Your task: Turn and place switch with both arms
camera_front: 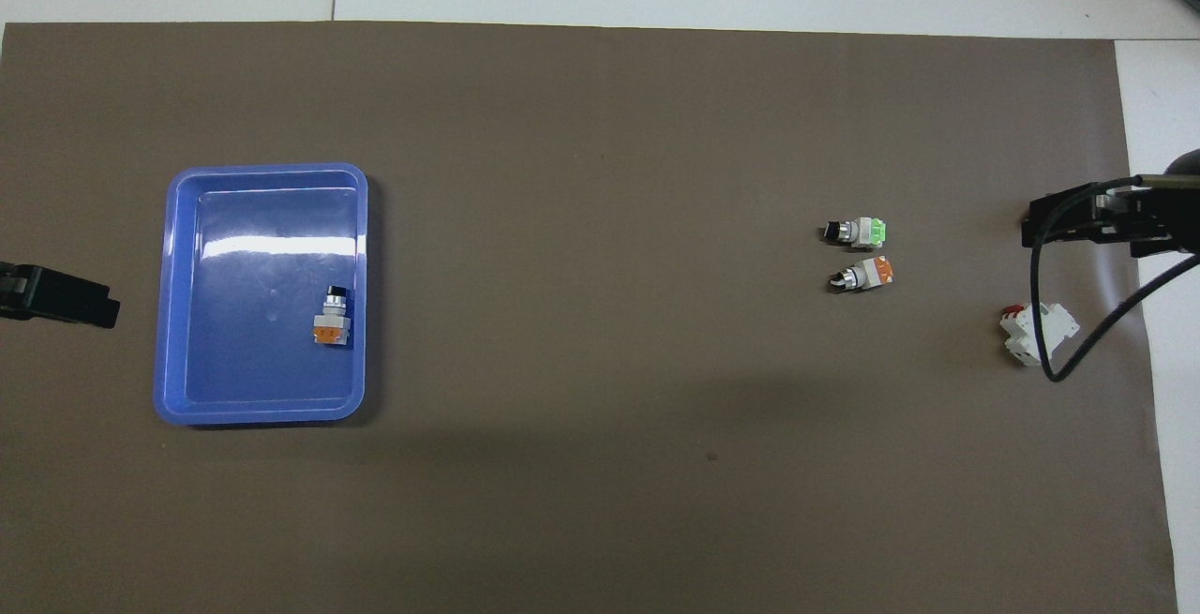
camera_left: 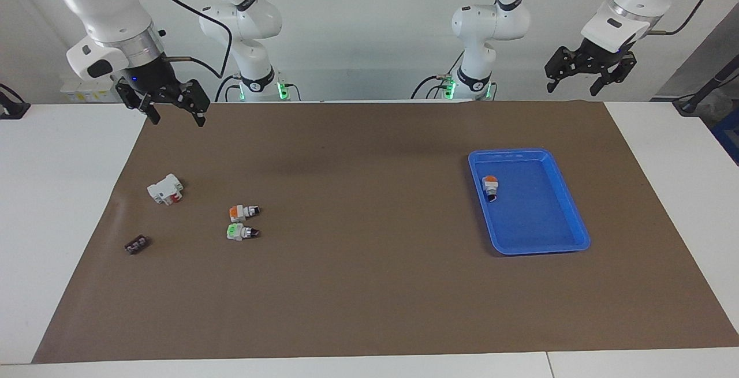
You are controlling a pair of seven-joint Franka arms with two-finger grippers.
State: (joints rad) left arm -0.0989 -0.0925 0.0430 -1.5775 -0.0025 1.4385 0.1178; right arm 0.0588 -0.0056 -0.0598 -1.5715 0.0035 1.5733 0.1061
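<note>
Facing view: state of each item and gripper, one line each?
Orange switch in tray: lying on its side, released.
Orange switch on mat: lying on its side, untouched, beside the green one.
Green switch: lying on its side.
White block: resting on mat.
Black part: lying flat.
Blue tray: upright, holds one switch.
Left gripper: open, empty, raised.
Right gripper: open, empty, raised.

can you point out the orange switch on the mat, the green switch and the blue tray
orange switch on the mat [camera_left: 238,212]: facing view, on its orange square end
green switch [camera_left: 234,231]: facing view, on its green end
blue tray [camera_left: 568,202]: facing view, on its rim
</note>
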